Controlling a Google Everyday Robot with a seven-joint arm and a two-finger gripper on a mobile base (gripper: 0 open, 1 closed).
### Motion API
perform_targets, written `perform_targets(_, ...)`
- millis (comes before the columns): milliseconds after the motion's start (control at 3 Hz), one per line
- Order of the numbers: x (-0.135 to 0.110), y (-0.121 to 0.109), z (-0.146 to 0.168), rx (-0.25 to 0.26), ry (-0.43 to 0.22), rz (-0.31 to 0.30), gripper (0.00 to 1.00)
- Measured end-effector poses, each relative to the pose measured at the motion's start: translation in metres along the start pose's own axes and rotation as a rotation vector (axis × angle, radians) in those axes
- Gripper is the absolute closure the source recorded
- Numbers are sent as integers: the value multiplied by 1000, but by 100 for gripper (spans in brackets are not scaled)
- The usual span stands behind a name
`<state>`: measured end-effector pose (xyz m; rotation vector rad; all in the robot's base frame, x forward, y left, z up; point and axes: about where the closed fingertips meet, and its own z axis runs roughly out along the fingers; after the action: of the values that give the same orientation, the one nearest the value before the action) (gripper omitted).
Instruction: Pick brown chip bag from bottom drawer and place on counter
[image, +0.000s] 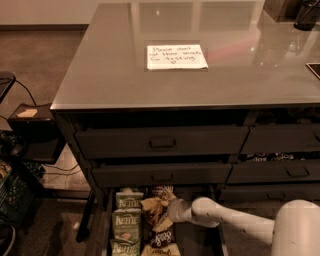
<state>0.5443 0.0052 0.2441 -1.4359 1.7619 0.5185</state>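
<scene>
Nearest: bottom drawer (107, 225) stood pulled out, lowest of the stack, so its contents could be reached from above. Green-and-white Kettle bags (125, 223) lined its left side. Brown chip bag (162, 238) lay just right of them, tan crinkled end toward the cabinet.

White arm (235, 222) came in from lower right, low and nearly level, likely to pass under the drawer fronts overhead. Gripper (171, 210) sat at the bag's upper end, touching or nearly so. Could not tell whether it had closed on anything. Bag lay in the drawer, unlifted; judged a grasp being set up.

Above: two handled drawer fronts (161, 142).

Beyond: glossy grey worktop (100, 80), reflective, carrying a handwritten paper note (176, 56). The bare stretch beside the note looked suited for the set-down.

Room dim; brown floor (40, 55) at left.
</scene>
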Motion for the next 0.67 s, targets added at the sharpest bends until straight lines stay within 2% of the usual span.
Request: perform_targets(667, 35, -11, 23, -44, 65, 64, 0)
